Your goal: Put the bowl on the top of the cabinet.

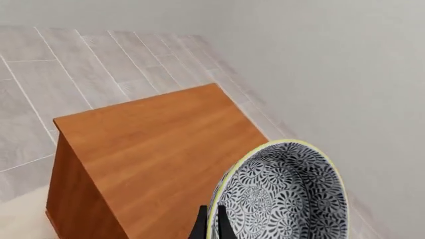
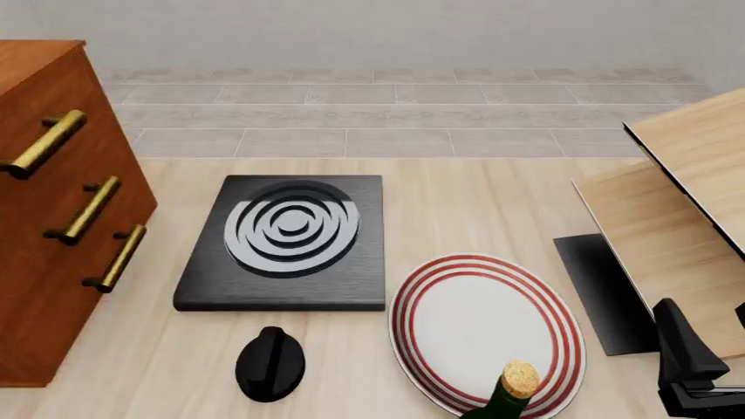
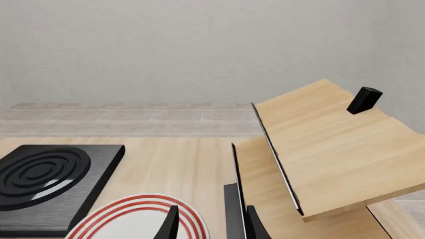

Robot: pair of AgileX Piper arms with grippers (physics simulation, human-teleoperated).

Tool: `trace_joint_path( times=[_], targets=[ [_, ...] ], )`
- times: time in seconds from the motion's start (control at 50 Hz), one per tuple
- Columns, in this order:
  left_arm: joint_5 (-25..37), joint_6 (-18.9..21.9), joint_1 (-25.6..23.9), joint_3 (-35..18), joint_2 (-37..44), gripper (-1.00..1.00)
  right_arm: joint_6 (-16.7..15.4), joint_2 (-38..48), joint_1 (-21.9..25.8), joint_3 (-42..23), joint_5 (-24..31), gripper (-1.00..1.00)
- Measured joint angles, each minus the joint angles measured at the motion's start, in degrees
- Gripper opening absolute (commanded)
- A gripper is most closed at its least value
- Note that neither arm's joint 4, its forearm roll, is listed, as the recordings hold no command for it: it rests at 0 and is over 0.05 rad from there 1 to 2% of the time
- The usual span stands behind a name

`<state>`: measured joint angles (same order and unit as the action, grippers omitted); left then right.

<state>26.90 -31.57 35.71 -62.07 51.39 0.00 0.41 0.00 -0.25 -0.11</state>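
The bowl (image 1: 285, 194), yellow-rimmed with a dense dark-and-white pattern, hangs tilted above the flat top of the reddish-brown cabinet (image 1: 159, 149). My left gripper (image 1: 210, 221) is shut on the bowl's rim, with one dark finger on each side of it. In the front view the cabinet (image 2: 58, 218) stands at the far left with three brass handles; neither the bowl nor the left gripper shows there. My right gripper (image 3: 212, 226) is open and holds nothing, low at the near right (image 2: 689, 358) of the table.
A black burner slab (image 2: 285, 240) with grey rings lies mid-table. A white plate with red rings (image 2: 483, 327), a black knob-like lump (image 2: 270, 362) and a corked bottle top (image 2: 518, 380) sit nearer. Pale wood boards (image 2: 686, 201) and a black mat (image 2: 605, 288) are at the right.
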Motion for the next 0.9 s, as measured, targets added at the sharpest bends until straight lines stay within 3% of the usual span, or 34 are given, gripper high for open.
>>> trace_joint_path(
  times=[0.9],
  targets=[
    [-2.4,-6.0,4.4,-1.8,6.9,-1.00,0.0,0.0,0.0,0.0,0.0,1.00]
  ],
)
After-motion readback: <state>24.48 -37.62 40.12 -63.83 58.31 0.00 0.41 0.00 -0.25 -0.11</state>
